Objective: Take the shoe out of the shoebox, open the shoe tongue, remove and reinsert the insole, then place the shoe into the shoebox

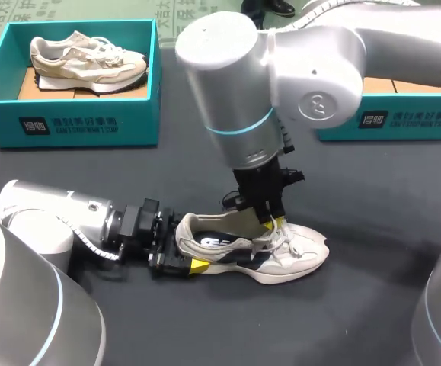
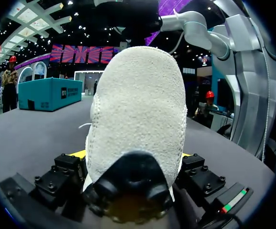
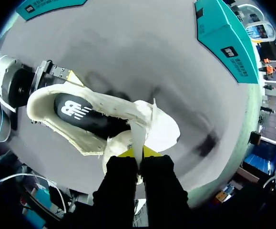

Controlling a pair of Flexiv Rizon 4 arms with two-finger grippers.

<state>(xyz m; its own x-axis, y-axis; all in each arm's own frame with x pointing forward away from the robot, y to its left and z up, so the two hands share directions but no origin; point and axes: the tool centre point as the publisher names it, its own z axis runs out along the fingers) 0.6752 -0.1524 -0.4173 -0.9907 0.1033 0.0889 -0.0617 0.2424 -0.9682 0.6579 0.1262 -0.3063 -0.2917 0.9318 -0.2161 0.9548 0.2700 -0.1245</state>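
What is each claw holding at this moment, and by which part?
Both hold the white lace-up sneaker with dark side panels: the left claw clamps its heel, and the right claw pinches its tongue.

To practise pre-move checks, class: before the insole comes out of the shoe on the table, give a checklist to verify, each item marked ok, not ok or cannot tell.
1. Shoe standing on the table: ok.
2. Left gripper clamps the heel from both sides: ok.
3. Right gripper shut on the tongue: ok.
4. Insole exposed inside the shoe: ok.
5. Laces slack enough for the insole to pass: cannot tell.
6. A gripper free to pull the insole: not ok, both are holding.
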